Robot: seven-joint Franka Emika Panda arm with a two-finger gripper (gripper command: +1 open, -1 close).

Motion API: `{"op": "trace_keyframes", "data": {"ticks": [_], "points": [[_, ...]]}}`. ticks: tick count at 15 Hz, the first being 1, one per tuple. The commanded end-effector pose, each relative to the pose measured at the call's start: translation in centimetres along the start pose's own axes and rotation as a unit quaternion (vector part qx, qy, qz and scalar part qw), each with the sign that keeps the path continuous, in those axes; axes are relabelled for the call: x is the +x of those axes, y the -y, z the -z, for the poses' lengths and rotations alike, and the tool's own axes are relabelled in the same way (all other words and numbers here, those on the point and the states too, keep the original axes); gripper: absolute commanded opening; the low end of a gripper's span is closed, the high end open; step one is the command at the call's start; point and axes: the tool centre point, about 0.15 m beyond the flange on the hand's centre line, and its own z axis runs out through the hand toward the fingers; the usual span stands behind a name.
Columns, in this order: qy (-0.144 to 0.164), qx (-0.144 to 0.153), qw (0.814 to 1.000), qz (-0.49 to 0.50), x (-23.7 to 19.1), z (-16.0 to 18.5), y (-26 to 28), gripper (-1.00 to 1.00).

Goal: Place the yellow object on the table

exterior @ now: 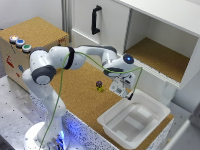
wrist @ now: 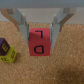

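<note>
Wrist view: pincer straddles the yellow object, a small cube that reads red-pink here, with a dark "D" on the face towards the camera. One finger stands on each side of it. Both tips sit at or against its upper side faces. No gap resolvable, no squeeze visible, but it is clamped.

Object location: directly between the tips, centred, nothing offset to either finger. Its lower edge hangs well clear of the table. Judged held up, not seated.

Long axis: none, the cube is near equal-sided. Its side faces run parallel to the fingers.

Exterior view: pincer hangs well above the table, just beside the bin rim. Object too small and blurred to pick out there.

Purple-topped figure stands on the cork off to one side, outside one finger and apart from the object.

Judgement: the move turns on bringing the cube down to the table first. Once the cube is seated, open and lift vertically; no sideways travel is needed.
</note>
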Motion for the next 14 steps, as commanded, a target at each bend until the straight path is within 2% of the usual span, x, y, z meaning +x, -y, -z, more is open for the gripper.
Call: {"op": "trace_keyframes", "data": {"ticks": [1,3,5,10,11,14], "points": [[0.001,-0.074,0.996,-0.047,-0.2,-6.6,0.3,-1.0],[-0.009,-0.092,0.993,-0.075,-0.9,-8.1,0.1,-1.0],[-0.025,-0.111,0.99,-0.083,-0.2,-8.2,-0.4,-1.0],[-0.016,-0.105,0.991,-0.084,0.8,-9.2,0.8,-1.0],[-0.012,-0.101,0.991,-0.085,0.9,-9.1,1.1,1.0],[-0.012,-0.101,0.991,-0.085,0.9,-9.1,1.1,1.0]]}}
